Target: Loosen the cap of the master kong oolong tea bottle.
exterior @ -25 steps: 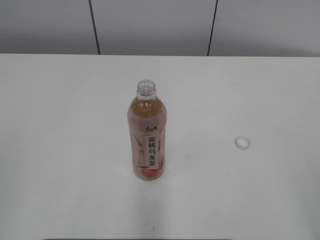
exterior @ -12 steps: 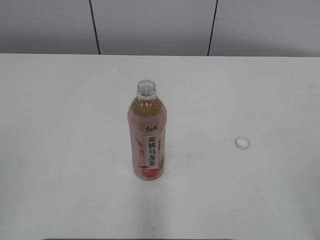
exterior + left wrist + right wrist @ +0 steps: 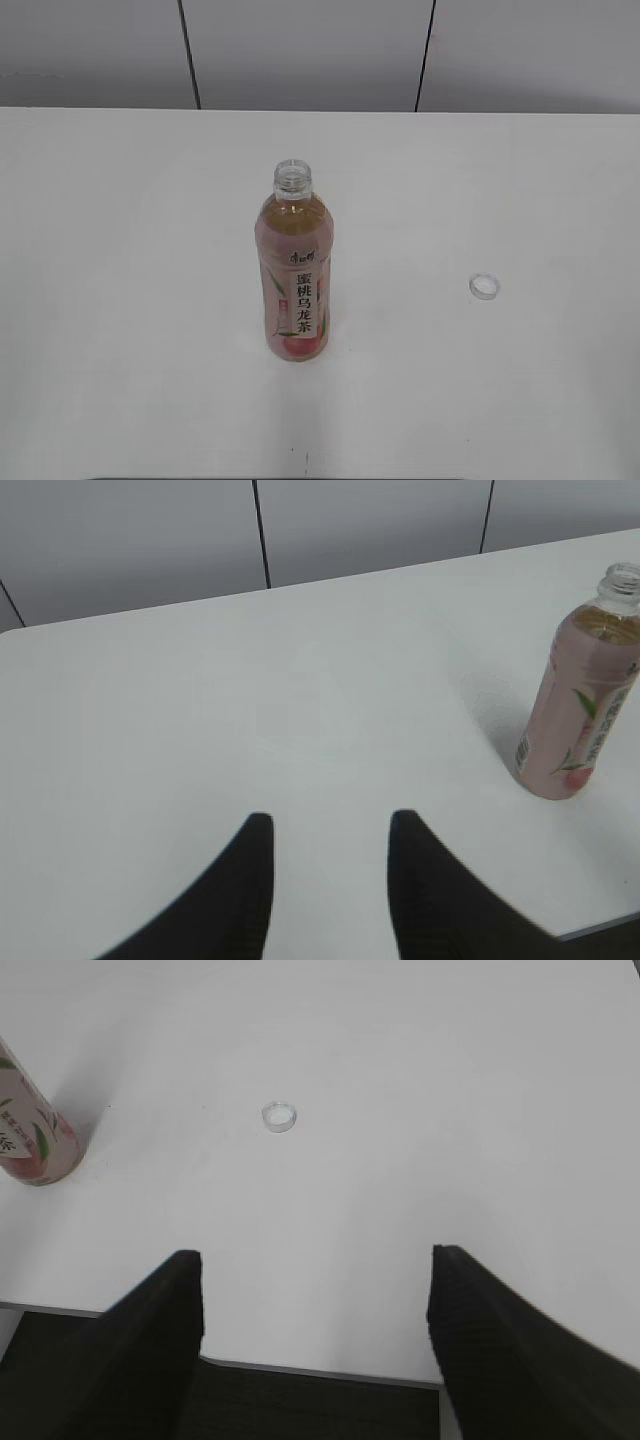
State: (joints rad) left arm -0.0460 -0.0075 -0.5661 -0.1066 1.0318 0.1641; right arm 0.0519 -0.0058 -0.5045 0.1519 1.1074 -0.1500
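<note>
Master kong oolong tea bottle (image 3: 295, 275) upright near centre of white worktop (image 3: 120, 300), neck open, amber tea inside. Cap (image 3: 485, 286) off, lying on the worktop at the bottle's 3 o'clock, well apart from it. Nothing between the two. Left gripper (image 3: 328, 825) partly spread, empty, bottle at its 2 o'clock. Right gripper (image 3: 315, 1265) spread wide, empty, cap at its 12 o'clock. Grey panelled wall (image 3: 300, 50) with dark seams behind the worktop.
</note>
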